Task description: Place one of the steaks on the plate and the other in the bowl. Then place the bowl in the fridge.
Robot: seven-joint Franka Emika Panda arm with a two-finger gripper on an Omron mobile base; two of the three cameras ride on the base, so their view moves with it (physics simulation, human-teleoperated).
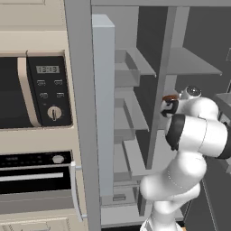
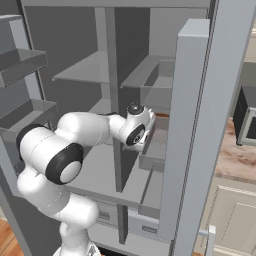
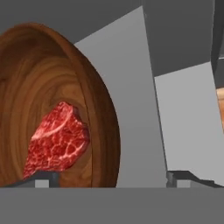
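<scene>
One steak lies inside the wooden bowl, and in the hand view that bowl sits right in front of the claw, its rim rising between the two dark fingertips and its body spreading off toward the left one. The fingertips stand wide apart at either side of the rim, touching nothing that can be made out, so the claw looks open with the bowl let go. Beyond the bowl, past the claw, are grey fridge walls, and from the base cameras the arm reaches deep between the shelves of the fridge, whose doors stand open; a sliver of brown bowl shows just ahead of the hand, level with a middle shelf. Judging by this, the bowl half of the job is as good as finished: steak in bowl, bowl resting inside the fridge. What seems left is to draw the arm back out without nudging the bowl. Whether the other steak is on the plate cannot be told from here.
</scene>
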